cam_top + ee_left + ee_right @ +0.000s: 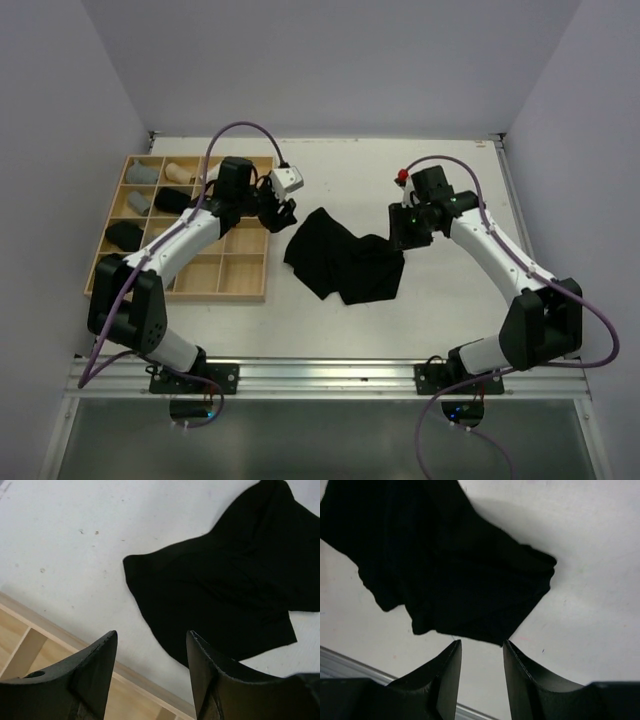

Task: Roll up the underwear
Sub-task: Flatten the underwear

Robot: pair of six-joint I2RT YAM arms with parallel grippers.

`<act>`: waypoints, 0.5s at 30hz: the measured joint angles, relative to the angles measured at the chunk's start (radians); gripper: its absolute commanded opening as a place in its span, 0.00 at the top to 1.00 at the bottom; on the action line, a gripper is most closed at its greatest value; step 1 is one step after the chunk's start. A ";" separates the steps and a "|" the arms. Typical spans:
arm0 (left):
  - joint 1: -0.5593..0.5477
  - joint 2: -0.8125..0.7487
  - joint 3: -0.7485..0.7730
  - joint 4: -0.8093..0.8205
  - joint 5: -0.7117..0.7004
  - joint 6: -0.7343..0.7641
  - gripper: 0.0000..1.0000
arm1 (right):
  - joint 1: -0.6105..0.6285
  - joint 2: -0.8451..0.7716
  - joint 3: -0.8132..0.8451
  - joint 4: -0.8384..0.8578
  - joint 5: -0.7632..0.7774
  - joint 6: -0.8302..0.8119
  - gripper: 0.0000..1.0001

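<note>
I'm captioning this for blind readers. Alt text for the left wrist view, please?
Black underwear lies spread and rumpled on the white table, just beyond the left gripper, whose jaws stand open and empty. A corner of the wooden grid tray shows at lower left.

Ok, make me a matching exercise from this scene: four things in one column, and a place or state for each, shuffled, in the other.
Things
1. black underwear
2. beige roll
3. left gripper
4. wooden grid tray

Places or states
A. open, with nothing between its fingers
B. on the left side of the table
C. lying loose and unrolled on the table, right of the tray
D. in a back-row compartment of the tray

Pairs: 1-C, 2-D, 3-A, 4-B
</note>
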 measured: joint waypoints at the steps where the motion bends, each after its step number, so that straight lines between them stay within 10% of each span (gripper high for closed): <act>1: -0.005 -0.010 -0.013 -0.011 0.003 0.018 0.39 | 0.008 -0.018 -0.026 0.002 -0.010 0.019 0.57; 15: -0.061 0.148 -0.056 -0.092 -0.137 0.041 0.39 | 0.169 0.038 -0.298 0.162 0.034 0.227 0.55</act>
